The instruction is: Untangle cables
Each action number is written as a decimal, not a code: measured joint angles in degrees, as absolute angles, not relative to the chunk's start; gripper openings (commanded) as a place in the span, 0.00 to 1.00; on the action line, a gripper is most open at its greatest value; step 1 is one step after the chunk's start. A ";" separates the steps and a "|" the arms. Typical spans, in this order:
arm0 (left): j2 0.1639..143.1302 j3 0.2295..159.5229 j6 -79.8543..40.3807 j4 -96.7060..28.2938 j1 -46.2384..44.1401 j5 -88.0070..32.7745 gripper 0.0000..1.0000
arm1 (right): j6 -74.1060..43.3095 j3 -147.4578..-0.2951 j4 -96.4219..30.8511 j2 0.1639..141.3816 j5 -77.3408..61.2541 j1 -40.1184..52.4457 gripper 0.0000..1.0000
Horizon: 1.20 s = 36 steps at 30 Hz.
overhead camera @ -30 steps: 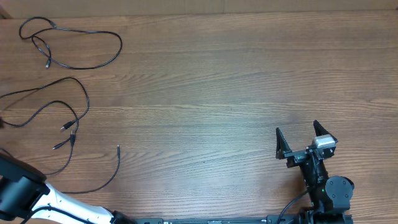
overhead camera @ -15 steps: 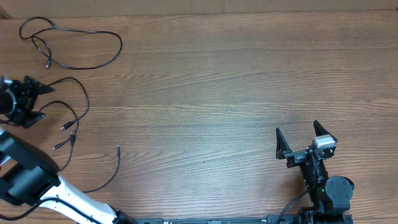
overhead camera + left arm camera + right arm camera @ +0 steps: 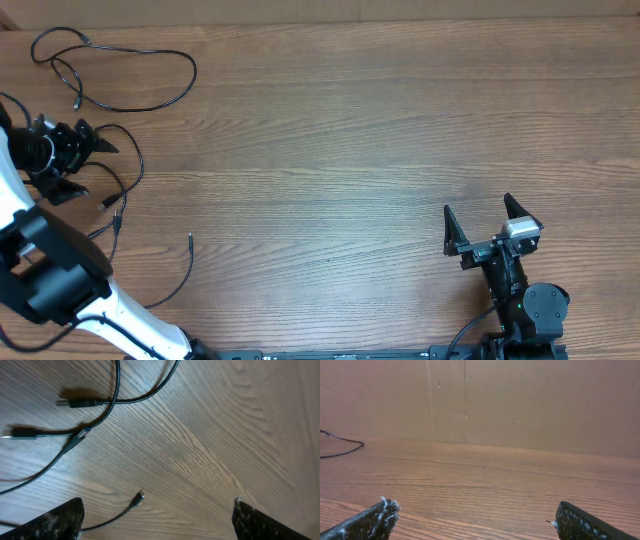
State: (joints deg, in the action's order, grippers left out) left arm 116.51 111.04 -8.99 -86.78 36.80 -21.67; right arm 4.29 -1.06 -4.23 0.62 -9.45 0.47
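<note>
The black cables [image 3: 194, 72] lie at the far left of the worktop [image 3: 350, 130]. One is a loose loop by the back edge. The others cross, their plugs [image 3: 75, 404] close together (just below my left claw [image 3: 97, 167], spread wide and gripping nothing). The right claw [image 3: 482, 225] is well apart, also spread and empty.

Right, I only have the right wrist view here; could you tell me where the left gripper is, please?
Observer: The left gripper is at the table's far left, above the lower cables.
Operator: Is it holding one?
Observer: No, its jaws stand open with nothing between them; a loose plug lies on the table beneath.
Operator: Any other cable?
Observer: A separate looped cable lies near the back-left corner.
</note>
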 measured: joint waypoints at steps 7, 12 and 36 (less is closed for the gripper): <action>102.67 111.11 -9.02 -87.64 36.56 -20.75 0.97 | 4.29 -1.06 -4.25 0.62 -9.45 0.47 1.00; 96.40 111.81 -9.02 -90.52 34.13 -19.42 0.96 | 4.29 -1.06 -4.25 0.62 -9.43 0.47 1.00; 96.55 81.30 -10.28 -74.61 29.32 -14.70 0.97 | 4.27 -1.06 -4.23 0.62 -9.45 0.47 1.00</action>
State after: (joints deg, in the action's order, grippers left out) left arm 96.55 81.30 -10.28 -74.61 29.32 -14.70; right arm 4.27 -1.06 -4.23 0.62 -9.45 0.47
